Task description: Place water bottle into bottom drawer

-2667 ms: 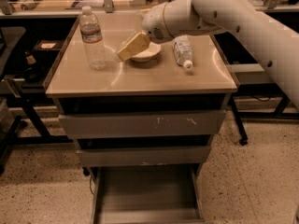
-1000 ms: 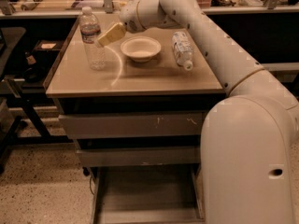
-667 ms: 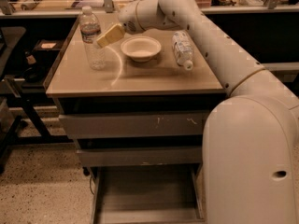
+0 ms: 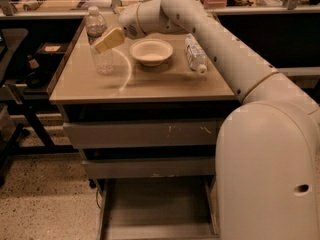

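Note:
The water bottle (image 4: 102,61) stands upright on the left part of the cabinet top, clear and ribbed with a white cap. My gripper (image 4: 101,44) is at the bottle's upper body, coming from the right. It is open, and one tan finger (image 4: 111,38) crosses in front of the bottle; the other finger's tip shows past the wrist, right of the bottle. The bottom drawer (image 4: 155,209) is pulled out at floor level below, and its flat grey floor is bare.
A white bowl (image 4: 151,51) sits mid-top, right of the gripper. A shorter bottle with a big label (image 4: 195,54) lies on its side further right. The scratched top drawer (image 4: 145,134) and the plain middle drawer (image 4: 150,167) are closed. My arm's large body fills the right foreground.
My gripper has swung left from over the bowl to the upright bottle, and in the last second it edged a little further left across the bottle. The bottle has not moved.

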